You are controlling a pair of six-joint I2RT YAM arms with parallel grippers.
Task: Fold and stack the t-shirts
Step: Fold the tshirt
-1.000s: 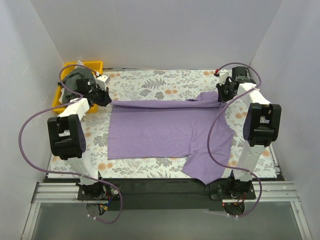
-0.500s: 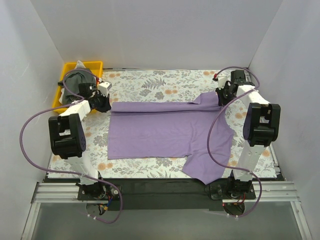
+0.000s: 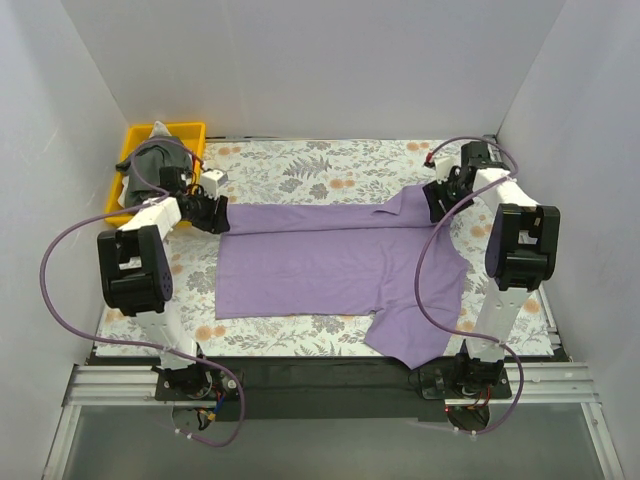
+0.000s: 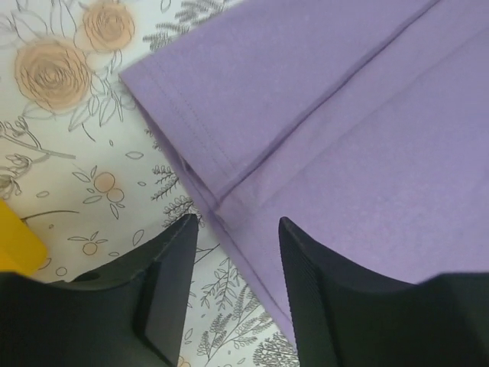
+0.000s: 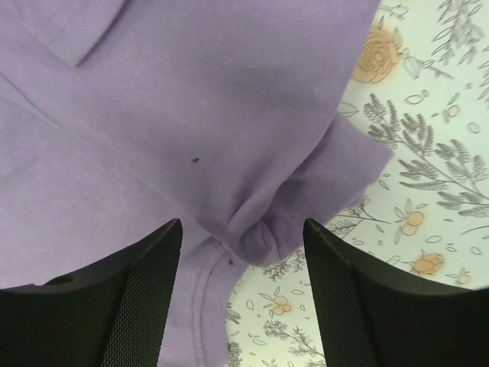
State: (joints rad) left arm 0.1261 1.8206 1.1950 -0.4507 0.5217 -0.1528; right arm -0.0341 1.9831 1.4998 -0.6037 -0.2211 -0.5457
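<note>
The lilac t-shirt (image 3: 320,260) lies spread across the middle of the table, its far edge folded over toward the front in a long band. One sleeve hangs toward the near right edge. My left gripper (image 3: 213,216) is at the band's left end; in the left wrist view it (image 4: 238,223) stands open over the shirt's folded corner (image 4: 229,99). My right gripper (image 3: 436,203) is at the band's right end. In the right wrist view it (image 5: 241,226) stands open above a small bunched fold of the cloth (image 5: 260,229). A dark grey-green t-shirt (image 3: 150,165) sits crumpled in the tray.
The yellow tray (image 3: 183,129) stands at the far left corner. The table (image 3: 300,165) wears a floral cloth, and white walls close in on three sides. Purple cables loop from both arms.
Both grippers have gone from shut to open and let go of the lilac shirt's far edge. The folded band now rests on the shirt; both grippers sit slightly nearer the middle.
</note>
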